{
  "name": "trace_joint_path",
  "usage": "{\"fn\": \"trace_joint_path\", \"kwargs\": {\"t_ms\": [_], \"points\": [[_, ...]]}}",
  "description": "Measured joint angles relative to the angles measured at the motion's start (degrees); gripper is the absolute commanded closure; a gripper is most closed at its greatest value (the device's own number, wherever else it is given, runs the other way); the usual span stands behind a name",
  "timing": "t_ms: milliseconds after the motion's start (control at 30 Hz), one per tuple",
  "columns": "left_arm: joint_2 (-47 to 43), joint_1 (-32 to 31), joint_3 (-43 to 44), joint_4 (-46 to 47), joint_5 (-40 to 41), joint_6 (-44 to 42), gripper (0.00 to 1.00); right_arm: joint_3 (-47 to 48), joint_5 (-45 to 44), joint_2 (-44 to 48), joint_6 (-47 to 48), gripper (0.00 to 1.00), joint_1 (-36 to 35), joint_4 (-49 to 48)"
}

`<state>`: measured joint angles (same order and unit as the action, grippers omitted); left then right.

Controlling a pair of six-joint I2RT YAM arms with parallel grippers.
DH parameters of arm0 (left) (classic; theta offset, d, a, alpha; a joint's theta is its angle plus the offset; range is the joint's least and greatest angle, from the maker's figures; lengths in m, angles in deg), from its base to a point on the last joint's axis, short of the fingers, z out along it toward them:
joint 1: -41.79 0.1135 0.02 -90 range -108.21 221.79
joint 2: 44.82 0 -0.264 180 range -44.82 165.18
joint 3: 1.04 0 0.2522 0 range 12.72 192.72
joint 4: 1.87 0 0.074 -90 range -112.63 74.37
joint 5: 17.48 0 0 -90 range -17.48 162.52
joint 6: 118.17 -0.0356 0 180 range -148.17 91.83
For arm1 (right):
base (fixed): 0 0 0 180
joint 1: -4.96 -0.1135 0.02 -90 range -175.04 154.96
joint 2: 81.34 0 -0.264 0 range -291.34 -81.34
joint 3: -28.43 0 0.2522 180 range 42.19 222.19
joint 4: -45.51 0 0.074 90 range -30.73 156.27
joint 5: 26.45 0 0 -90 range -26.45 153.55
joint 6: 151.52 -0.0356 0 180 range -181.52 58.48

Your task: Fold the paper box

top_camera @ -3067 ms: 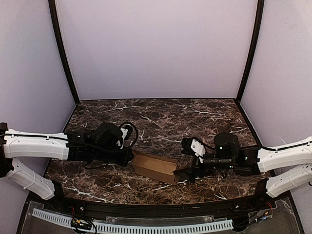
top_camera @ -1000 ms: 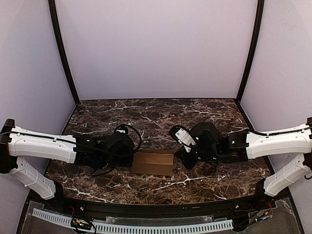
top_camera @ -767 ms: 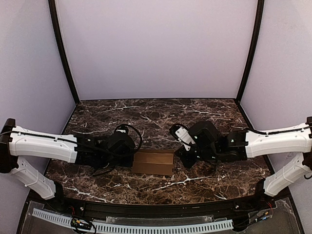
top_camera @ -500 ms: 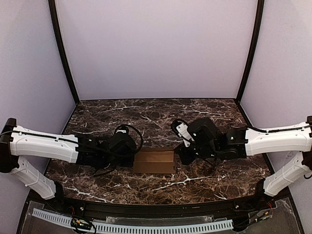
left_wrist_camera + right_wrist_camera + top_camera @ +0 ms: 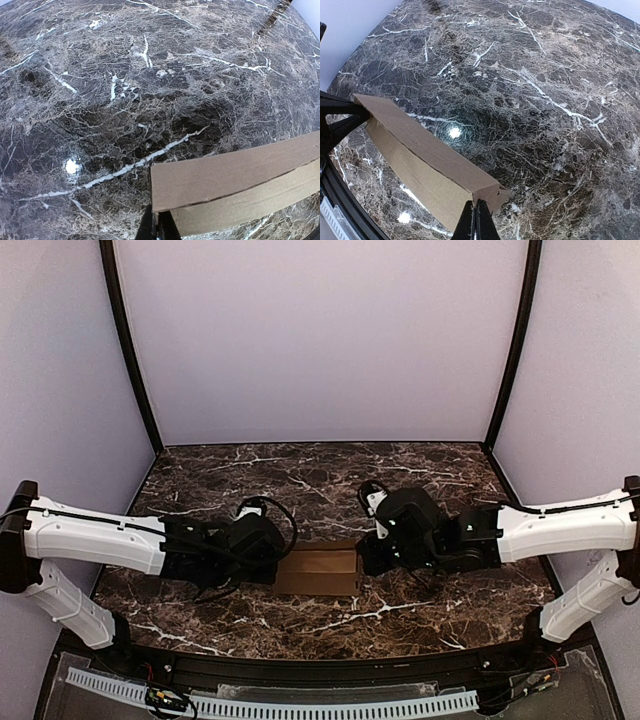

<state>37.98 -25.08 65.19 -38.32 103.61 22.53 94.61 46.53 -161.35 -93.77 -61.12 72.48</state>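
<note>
Right hand [image 5: 364,560] has swung in; box [image 5: 318,571] now lies square between both hands.
Front-centre of table [image 5: 320,475], long axis left-right; left hand [image 5: 271,568] at other end; both pinched shut against its ends.

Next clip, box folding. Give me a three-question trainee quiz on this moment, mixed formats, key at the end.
1. True or false: the paper box lies as a flat, unfolded sheet.
2. Where does the right claw touch the box? A: its right end. B: its middle. C: nowhere.
3. Fill in: the left claw and the right claw are both ____ (open or shut).
Key: 1 false, it is folded into a narrow box; 2 A; 3 shut.
</note>
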Motion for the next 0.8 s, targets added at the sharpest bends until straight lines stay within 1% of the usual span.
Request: {"fn": "trace_joint_path", "kwargs": {"t_ms": [400,800], "points": [[0.9,-0.2,0.8,-0.2,0.2,0.0,0.99,0.1,-3.6,-0.3,-7.6,1.00,-0.6,-2.1],[1.5,-0.3,0.9,-0.2,0.9,0.0,0.99,0.0,-4.5,-0.5,-12.4,1.00,-0.6,-5.3]]}}
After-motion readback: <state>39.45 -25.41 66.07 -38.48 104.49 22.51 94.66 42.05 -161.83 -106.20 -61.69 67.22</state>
